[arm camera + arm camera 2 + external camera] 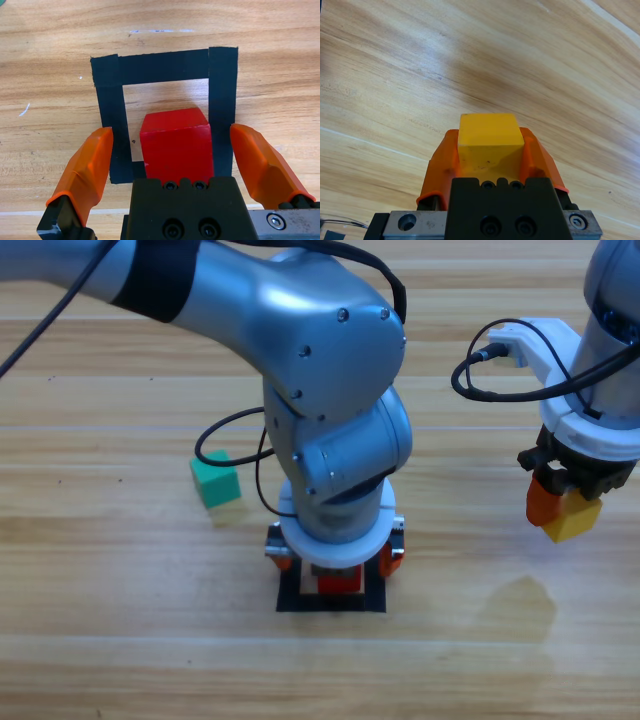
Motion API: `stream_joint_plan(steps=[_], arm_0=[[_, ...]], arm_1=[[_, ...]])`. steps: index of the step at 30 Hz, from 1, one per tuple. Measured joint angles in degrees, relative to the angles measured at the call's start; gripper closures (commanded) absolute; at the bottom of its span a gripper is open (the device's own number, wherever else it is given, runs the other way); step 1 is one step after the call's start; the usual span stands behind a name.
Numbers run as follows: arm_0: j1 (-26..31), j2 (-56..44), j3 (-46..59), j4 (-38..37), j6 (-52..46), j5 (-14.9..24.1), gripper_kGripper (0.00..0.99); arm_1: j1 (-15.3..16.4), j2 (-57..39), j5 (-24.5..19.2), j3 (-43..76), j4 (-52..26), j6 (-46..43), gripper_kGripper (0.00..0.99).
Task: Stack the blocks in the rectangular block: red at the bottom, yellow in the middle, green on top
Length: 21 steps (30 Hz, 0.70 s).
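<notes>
While the left claw (170, 165) hung over the black tape square (222, 100) with its jaws spread wide and clear of the red cube (176, 145), that cube sat inside the square, close against one tape side. The right claw (562, 508) waited well off to the square's right, clamped on the yellow cube (573, 519) above the desk (120, 640). The green cube (216, 480) lay just outside the square, up and to its left. Lifting away crookedly, a jaw could have clipped the red cube and nudged it onto the tape. Bare wood lay open between the square and the yellow cube.
</notes>
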Motion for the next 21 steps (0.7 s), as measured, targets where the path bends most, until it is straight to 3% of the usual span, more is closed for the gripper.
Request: stream_joint_plan(steps=[5,12,15,21], arm_0=[[0.0,-0.49,-0.37,0.33,0.11,0.07,0.0],[0.49,-11.11,-11.67,12.37,3.2,3.12,0.0],[2.08,-19.26,-8.08,12.84,4.73,3.29,0.0],[10.07,-33.49,5.29,13.85,13.63,3.1,0.036]], arm_1=[[-0.01,-0.29,-2.79,0.0,0.0,0.13,0.99],[0.05,-3.73,-3.94,0.0,0.0,1.58,0.99],[0.11,-5.15,-3.91,-0.28,0.01,3.61,0.99],[0.65,-4.66,1.23,-6.48,4.5,7.14,0.99]])
